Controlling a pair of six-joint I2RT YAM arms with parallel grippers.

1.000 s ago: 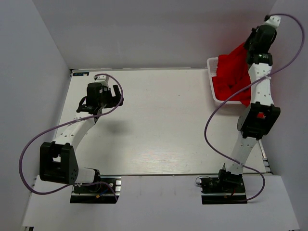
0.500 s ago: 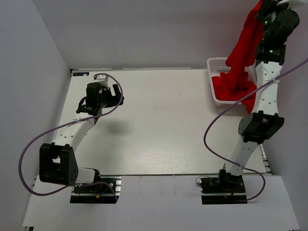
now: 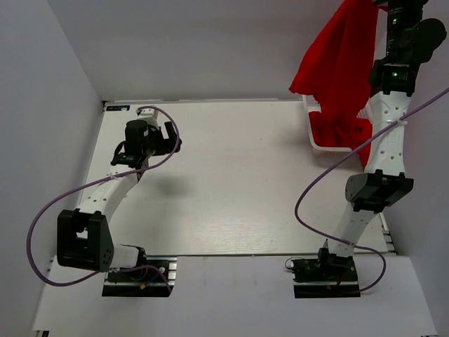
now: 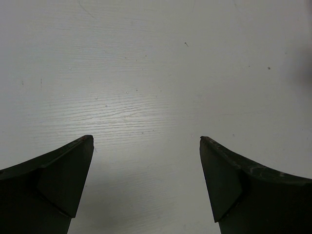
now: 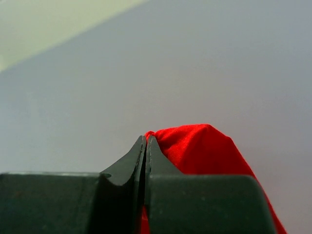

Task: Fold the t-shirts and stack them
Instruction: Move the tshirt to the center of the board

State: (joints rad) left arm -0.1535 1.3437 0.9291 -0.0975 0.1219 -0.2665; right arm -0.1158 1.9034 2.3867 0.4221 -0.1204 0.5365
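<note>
Red t-shirt (image 3: 337, 60) high in right claw (image 5: 146, 145)

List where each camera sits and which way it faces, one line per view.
Top external: above and behind the bases, looking down at the table; left arm, right arm, basket and lifted t-shirt show.
Left wrist: on the left arm, facing down at the table; open left claw shows.
Right wrist: raised high, facing a grey wall; shut right claw pinches the t-shirt.
Shared: top and right wrist both show the t-shirt.
</note>
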